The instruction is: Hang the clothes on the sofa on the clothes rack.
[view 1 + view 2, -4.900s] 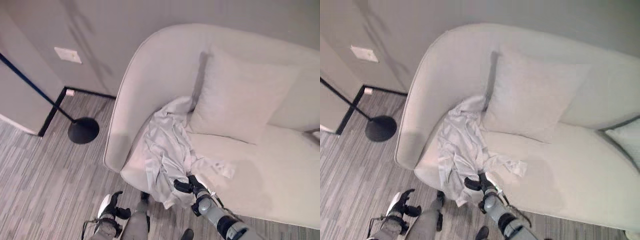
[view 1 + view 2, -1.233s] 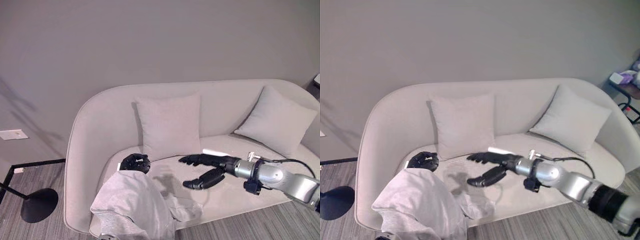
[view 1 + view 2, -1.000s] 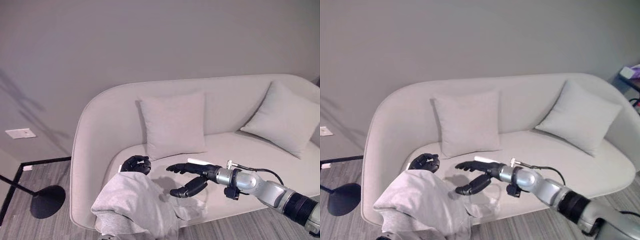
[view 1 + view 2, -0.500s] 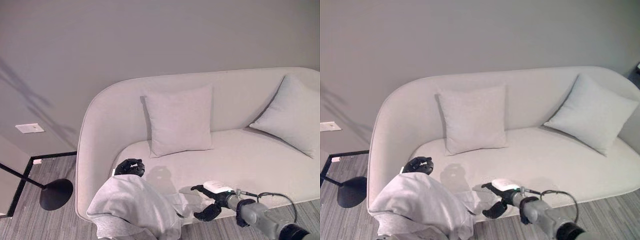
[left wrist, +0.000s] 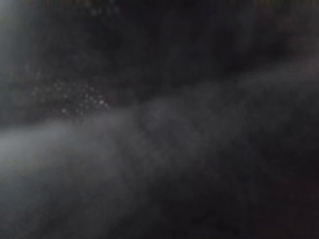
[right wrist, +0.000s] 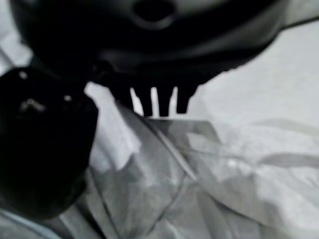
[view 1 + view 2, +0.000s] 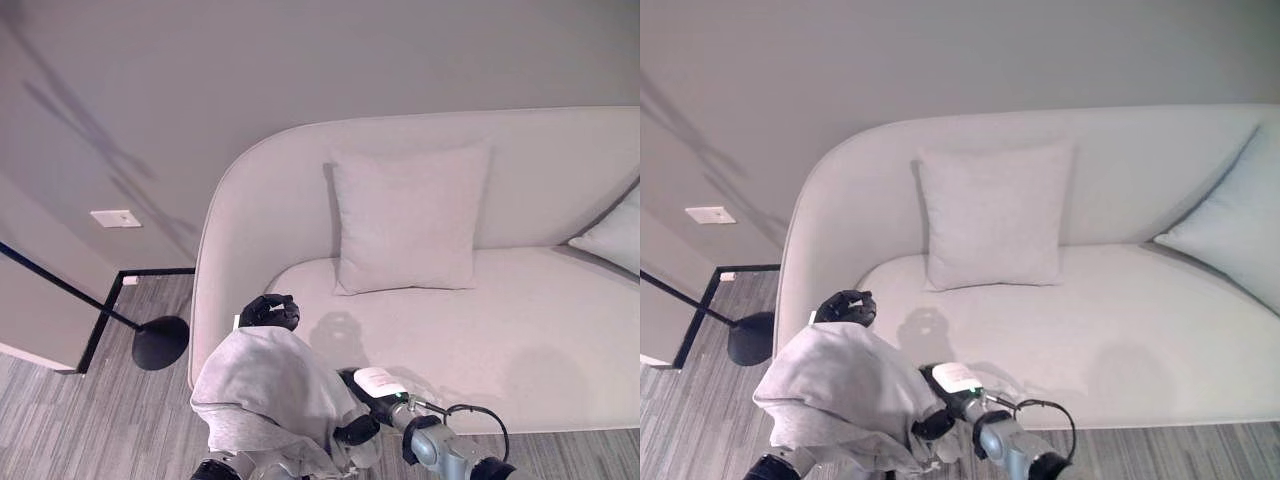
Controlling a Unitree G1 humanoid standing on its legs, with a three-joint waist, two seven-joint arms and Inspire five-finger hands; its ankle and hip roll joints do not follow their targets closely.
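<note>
**Q.** Where is the garment, and what are your hands doing?

**A.** The pale grey garment (image 7: pixel 270 395) is off the sofa (image 7: pixel 560 300) seat and sits bunched at lower left of both eye views, draped over my left forearm. My left hand (image 7: pixel 268 311) shows above the bundle, fingers curled; whether cloth is pinched inside that fist I cannot tell, and my left wrist view gives nothing readable. My right hand (image 7: pixel 362 412), at bottom centre, has thumb and fingers spread open at the cloth's lower right edge; in my right wrist view the fingers (image 6: pixel 152 99) lie against folded fabric.

**Q.** What could go wrong from here?

**A.** In my judgement, slippage. The garment rests more by draping than by a firm hold, so a quick turn toward the floor lamp (image 7: pixel 158 343) at left could shed it onto the floor. A trailing fold may also snag on the seat edge. No rack is visible, so I would carry some way with a loose load.
</note>
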